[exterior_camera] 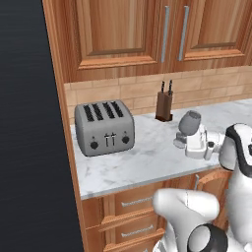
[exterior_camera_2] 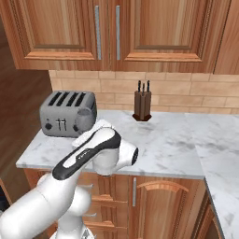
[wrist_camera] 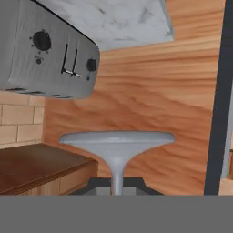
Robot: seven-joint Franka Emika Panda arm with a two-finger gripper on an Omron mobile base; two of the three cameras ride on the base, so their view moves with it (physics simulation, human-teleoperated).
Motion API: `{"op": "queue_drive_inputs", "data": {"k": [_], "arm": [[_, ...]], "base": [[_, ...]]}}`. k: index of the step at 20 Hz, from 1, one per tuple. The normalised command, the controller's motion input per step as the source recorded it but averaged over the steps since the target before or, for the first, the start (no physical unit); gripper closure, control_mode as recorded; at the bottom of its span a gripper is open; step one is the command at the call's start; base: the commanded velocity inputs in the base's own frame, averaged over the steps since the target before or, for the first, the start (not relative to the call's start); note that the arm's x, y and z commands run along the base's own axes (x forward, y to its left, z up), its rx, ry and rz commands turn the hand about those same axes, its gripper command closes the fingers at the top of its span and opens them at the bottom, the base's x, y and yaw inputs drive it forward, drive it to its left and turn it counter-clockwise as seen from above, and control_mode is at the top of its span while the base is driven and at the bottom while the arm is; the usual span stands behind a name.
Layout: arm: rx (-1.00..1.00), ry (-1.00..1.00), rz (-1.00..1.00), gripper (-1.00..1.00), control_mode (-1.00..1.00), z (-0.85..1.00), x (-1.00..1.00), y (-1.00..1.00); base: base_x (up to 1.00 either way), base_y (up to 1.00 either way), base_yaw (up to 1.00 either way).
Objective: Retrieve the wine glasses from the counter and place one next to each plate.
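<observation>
One wine glass (exterior_camera: 190, 123) is what we are carrying here: our gripper (wrist_camera: 117, 190) is pinching its thin stem with the jaws drawn in narrow around it, and in the hand view the round foot (wrist_camera: 117, 139) is spreading out just past the fingertips. The glass is riding roughly upright above the counter (exterior_camera: 147, 160), its grey bowl pointing up, clear of the marble as far as we can judge. We are treating it as light, stiff and breakable, with a smooth stem that could slip or twist in the grip, so a hold low on the stem near the foot seems the safest place, and we are expecting slow, level moves to suit it best. Further along the counter the grey toaster (exterior_camera: 104, 127) is sitting near the left end, well apart from the glass. Beyond that the knife block (exterior_camera: 164, 105) is standing against the tiled wall (exterior_camera: 113, 92), under the wooden cupboards (exterior_camera: 147, 34).
</observation>
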Motion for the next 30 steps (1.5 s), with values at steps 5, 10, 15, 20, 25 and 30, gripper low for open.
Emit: {"op": "queue_drive_inputs", "data": {"k": [5, 10, 15, 20, 25, 30], "arm": [[0.0, -0.03, 0.0, 1.0, -1.0, 0.76, -0.86, -0.03], [0.0, -0.02, 0.0, 1.0, -1.0, 0.58, -0.83, -0.03], [0.0, -0.11, 0.0, 1.0, -1.0, 0.55, -0.98, -0.01], [0.0, -0.05, 0.0, 1.0, 1.0, 0.19, -0.4, 0.0], [0.0, 0.0, 0.0, 1.0, 1.0, 0.0, 0.0, 0.0], [0.0, 0.0, 0.0, 1.0, 1.0, 0.0, 0.0, 0.0]], "base": [[0.0, 0.0, 0.0], [0.0, 0.0, 0.0], [0.0, 0.0, 0.0], [-0.6, 0.0, 0.0], [-1.0, -0.59, 0.0], [-1.0, -0.64, 0.0]]}}
